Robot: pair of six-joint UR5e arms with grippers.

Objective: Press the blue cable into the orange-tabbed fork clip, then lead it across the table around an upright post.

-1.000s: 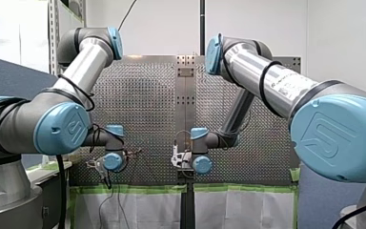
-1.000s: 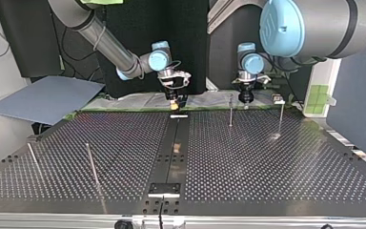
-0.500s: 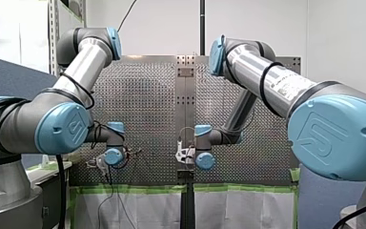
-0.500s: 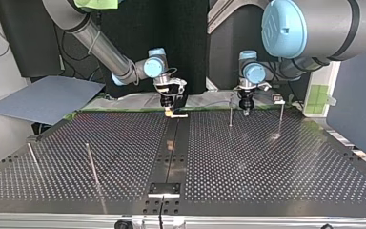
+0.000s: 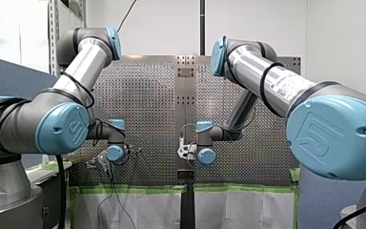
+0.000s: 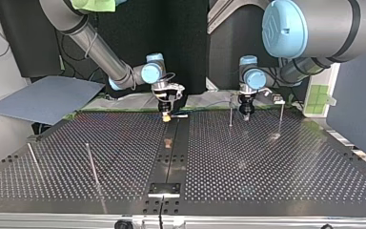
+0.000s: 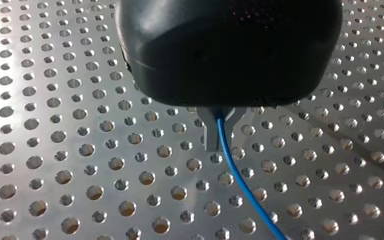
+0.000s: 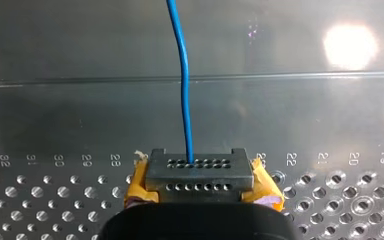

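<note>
The thin blue cable (image 7: 240, 177) runs out from between my left gripper's (image 7: 215, 131) metal fingers, which are shut on it just above the perforated table. In the top view that gripper (image 6: 246, 114) hangs beside an upright post (image 6: 230, 110). My right gripper (image 8: 199, 172) is at a grey clip with orange tabs, and the blue cable (image 8: 184, 90) leaves it and runs ahead over the smooth centre strip. In the top view it (image 6: 166, 114) stands low over the strip's far end, next to a small pale piece (image 6: 179, 116).
Another post (image 6: 280, 118) stands at the top view's right, and two leaning posts (image 6: 92, 164) (image 6: 33, 160) at its left. A black plate (image 6: 164, 189) sits on the centre strip near the close edge. A grey sheet (image 6: 47, 98) lies beyond the table's left corner.
Both grippers have come down close to the table. My right gripper has also shifted toward the top view's left, off the pale piece.
</note>
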